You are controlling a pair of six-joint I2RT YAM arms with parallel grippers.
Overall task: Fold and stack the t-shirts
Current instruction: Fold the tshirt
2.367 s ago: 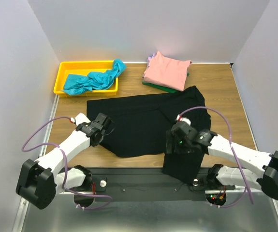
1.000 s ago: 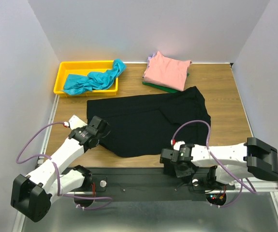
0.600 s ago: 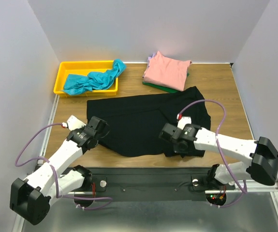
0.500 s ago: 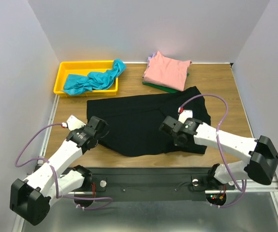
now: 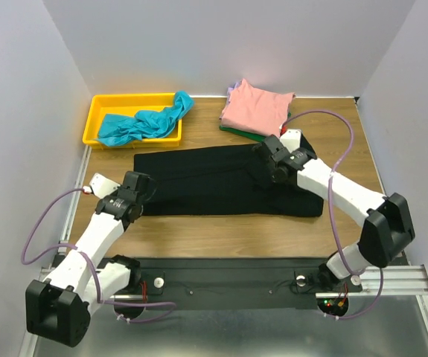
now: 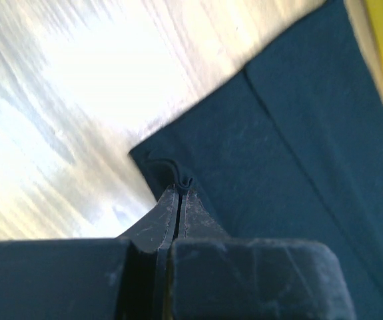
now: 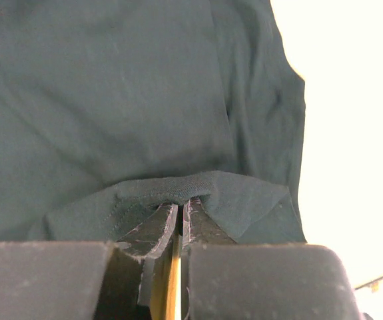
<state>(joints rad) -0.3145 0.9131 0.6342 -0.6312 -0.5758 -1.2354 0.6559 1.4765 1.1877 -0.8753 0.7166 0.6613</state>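
The black t-shirt (image 5: 214, 186) lies as a long folded band across the middle of the table. My left gripper (image 5: 140, 184) is shut on a pinch of cloth at the band's left end; the left wrist view shows that pinch (image 6: 183, 181) between the closed tips (image 6: 180, 193). My right gripper (image 5: 267, 156) is shut on a folded hem over the shirt's right part, and the cloth (image 7: 178, 187) drapes over its tips (image 7: 180, 203). The teal t-shirt (image 5: 143, 123) lies crumpled in the bin. A folded salmon-pink t-shirt (image 5: 258, 108) tops a stack with green (image 5: 245, 135) and lavender (image 5: 231, 91) edges showing.
The yellow bin (image 5: 94, 119) stands at the back left. The folded stack sits at the back, just beyond my right gripper. Bare wood (image 5: 221, 234) runs between the black shirt and the table's front rail. Grey walls close in on both sides.
My right gripper has carried the black shirt's near hem from the front edge up over the shirt toward the back. The left gripper shifted back and left with its corner, leaving a narrower band.
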